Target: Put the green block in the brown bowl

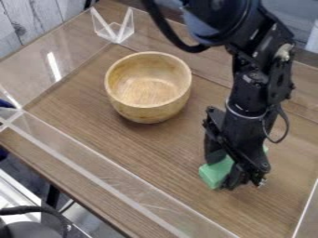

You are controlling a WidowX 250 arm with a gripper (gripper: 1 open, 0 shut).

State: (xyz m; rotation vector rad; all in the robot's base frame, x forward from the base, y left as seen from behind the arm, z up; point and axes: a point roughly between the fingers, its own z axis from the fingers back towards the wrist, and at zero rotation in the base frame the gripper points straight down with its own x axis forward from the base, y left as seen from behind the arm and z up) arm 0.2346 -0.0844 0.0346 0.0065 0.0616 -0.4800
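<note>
The green block (217,174) lies on the wooden table at the front right. Only its left end and a bit of its right end show from under my gripper (235,171). The gripper points straight down with its black fingers (255,177) straddling the block, low at the table top. I cannot tell whether the jaws press on the block. The brown bowl (148,86) stands empty to the upper left, about a hand's width from the gripper.
A clear plastic rail (87,149) runs along the table's front-left edge. A small clear plastic stand (114,26) sits at the back. The black arm (255,74) rises over the right side of the table.
</note>
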